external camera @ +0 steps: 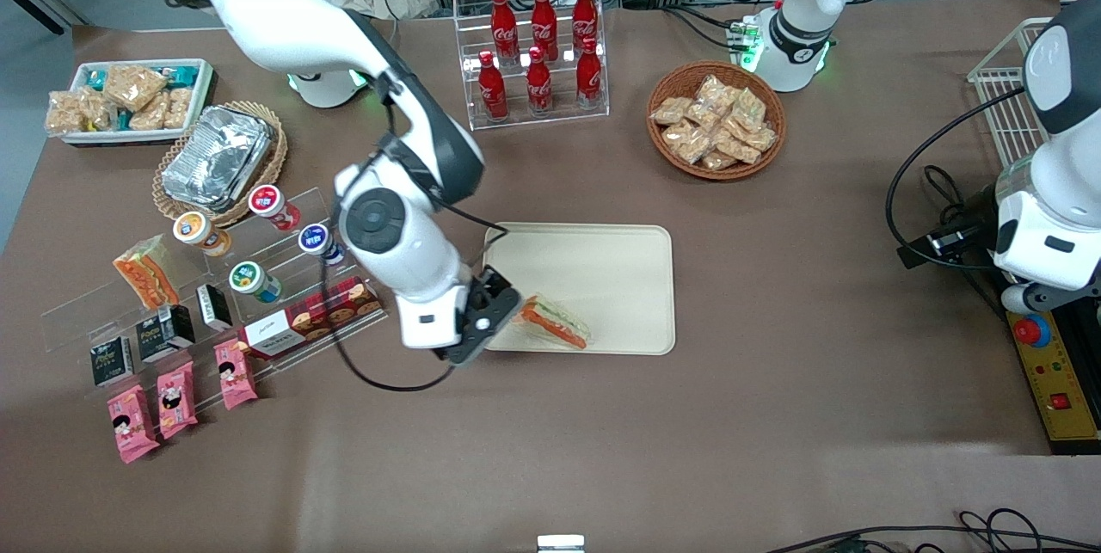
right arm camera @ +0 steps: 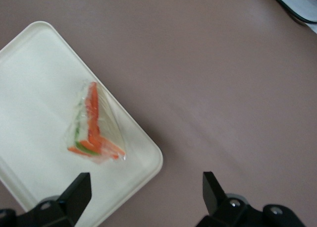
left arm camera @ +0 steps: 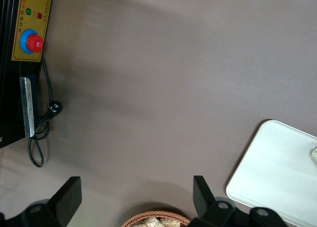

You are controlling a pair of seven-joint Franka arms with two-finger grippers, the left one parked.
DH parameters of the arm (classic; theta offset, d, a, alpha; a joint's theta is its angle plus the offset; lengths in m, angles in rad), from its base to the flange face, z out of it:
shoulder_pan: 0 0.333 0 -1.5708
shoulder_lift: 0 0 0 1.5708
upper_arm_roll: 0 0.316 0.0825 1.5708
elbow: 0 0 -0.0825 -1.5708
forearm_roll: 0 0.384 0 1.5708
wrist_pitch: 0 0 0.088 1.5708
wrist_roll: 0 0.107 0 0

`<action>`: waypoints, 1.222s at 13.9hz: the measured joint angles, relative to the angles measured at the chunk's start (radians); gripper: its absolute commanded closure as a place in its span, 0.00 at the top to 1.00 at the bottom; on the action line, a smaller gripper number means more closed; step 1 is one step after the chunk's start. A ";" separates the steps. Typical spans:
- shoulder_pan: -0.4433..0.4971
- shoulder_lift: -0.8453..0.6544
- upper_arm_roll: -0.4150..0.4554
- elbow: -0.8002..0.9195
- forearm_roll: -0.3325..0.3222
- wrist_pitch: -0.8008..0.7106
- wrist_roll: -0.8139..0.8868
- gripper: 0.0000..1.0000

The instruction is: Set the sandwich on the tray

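Note:
The sandwich [external camera: 555, 322] [right arm camera: 94, 125], a wrapped triangular wedge with orange-red and green filling, lies on the cream-beige tray [external camera: 602, 265] [right arm camera: 34, 88] in the corner nearest the front camera and the working arm. My gripper [external camera: 483, 321] [right arm camera: 146, 195] hangs well above the tray's edge beside the sandwich, open, with nothing between its fingers. In the wrist view one black finger [right arm camera: 77, 192] is over the tray's corner and the other over the brown cloth. A corner of the tray [left arm camera: 277, 172] also appears in the left wrist view.
Toward the working arm's end stands a clear stepped shelf [external camera: 215, 295] with a smaller orange sandwich wedge [external camera: 144, 271], snack packets and small cups. A rack of cola bottles [external camera: 538, 46] and a basket of snacks [external camera: 716, 119] stand farther from the front camera than the tray.

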 measured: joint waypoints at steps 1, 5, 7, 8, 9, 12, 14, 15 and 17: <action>-0.019 -0.029 -0.007 0.000 0.000 -0.037 0.007 1.00; -0.149 -0.124 -0.014 0.000 0.001 -0.166 0.013 1.00; -0.224 -0.161 -0.015 0.000 0.002 -0.214 0.009 1.00; -0.254 -0.179 -0.015 0.000 0.002 -0.240 0.009 1.00; -0.282 -0.198 -0.016 0.000 0.002 -0.271 0.009 1.00; -0.356 -0.263 -0.017 0.001 0.002 -0.381 0.010 1.00; -0.399 -0.308 -0.018 0.001 0.002 -0.445 0.037 1.00; -0.417 -0.329 -0.018 0.001 0.002 -0.473 0.074 1.00; -0.432 -0.361 -0.020 0.001 0.002 -0.515 0.166 1.00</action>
